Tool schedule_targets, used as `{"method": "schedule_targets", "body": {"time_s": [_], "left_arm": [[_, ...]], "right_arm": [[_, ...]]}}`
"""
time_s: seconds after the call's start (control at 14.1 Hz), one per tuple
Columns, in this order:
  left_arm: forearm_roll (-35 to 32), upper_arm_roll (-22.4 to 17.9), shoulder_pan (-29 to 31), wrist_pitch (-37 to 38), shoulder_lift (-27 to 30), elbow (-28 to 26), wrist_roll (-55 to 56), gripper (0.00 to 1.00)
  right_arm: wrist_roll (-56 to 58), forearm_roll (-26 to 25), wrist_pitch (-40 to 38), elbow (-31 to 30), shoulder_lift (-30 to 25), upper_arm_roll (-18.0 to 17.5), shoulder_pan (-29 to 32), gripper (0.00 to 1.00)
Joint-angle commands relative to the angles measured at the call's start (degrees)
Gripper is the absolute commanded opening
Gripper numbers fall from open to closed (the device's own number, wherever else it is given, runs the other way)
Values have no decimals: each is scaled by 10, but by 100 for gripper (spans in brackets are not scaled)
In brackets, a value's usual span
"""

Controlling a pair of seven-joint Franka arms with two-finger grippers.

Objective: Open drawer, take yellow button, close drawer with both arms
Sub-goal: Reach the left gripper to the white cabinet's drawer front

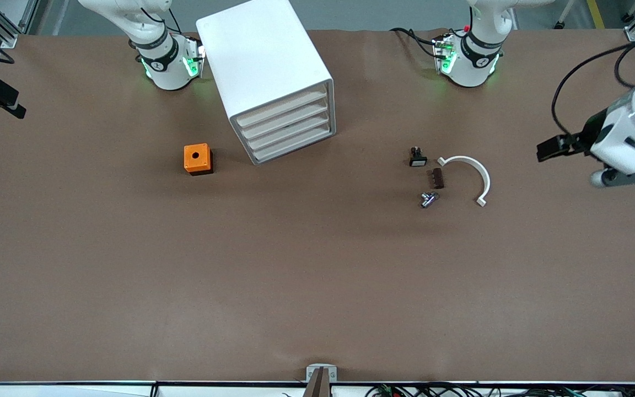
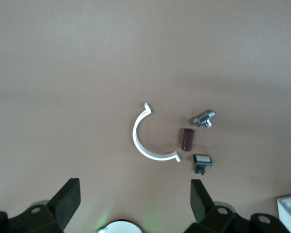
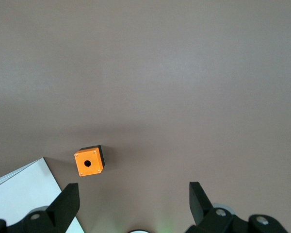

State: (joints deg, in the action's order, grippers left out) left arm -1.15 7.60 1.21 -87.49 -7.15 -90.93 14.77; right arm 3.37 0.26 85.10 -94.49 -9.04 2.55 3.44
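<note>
The cabinet (image 1: 271,77) stood on the brown surface (image 1: 317,275) between the two arm bases, nearer the right arm's end, with its four drawer fronts turned toward the front camera at an angle. The top drawer (image 1: 281,107) was fully shut, flush with the three below it. The button could be seen among the small parts near the clip.

An orange box (image 1: 198,159) with a round hole in its top sat on the surface beside the cabinet, toward the right arm's end. Toward the left arm's end lay a cluster of small parts: the black button with a white face (image 1: 418,158), a dark brown block (image 1: 436,178) just beside it, a small metal fitting (image 1: 428,199) nearer the front camera, and a white curved clip (image 1: 469,177) next to the block.

The left gripper (image 2: 133,204) hung high over the surface above the clip and the small parts, jaws released and wide apart, holding nothing. The left arm (image 1: 626,132) showed at the edge of the front view. The right gripper (image 3: 133,204) hung high over the orange box and a corner of the cabinet, jaws likewise released and empty. Neither gripper touched anything.
</note>
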Motion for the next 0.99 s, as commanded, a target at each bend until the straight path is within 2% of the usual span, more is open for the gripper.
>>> {"method": "schedule_targets", "body": {"time_s": [0.0,0.14,0.5,0.71,0.92], "left_arm": [[-2,8,-22,-20,-52,19,86,100],[-3,9,-52,-30,-89,28,185,100],[-1,10,-142,-35,-206,105,430,100],[4,10,-183,-36,-233,109,584,100],[86,10,-206,-36,-250,109,710,100]], "right_arm": [[1,-6,-2,-11,-12,-6,10,100],[1,-6,-2,-11,-12,-6,10,100],[-1,-6,-4,-6,-12,-7,9,100],[-1,-6,-5,-1,-10,-7,9,100],[-1,-6,-5,4,-8,-6,10,100]]}}
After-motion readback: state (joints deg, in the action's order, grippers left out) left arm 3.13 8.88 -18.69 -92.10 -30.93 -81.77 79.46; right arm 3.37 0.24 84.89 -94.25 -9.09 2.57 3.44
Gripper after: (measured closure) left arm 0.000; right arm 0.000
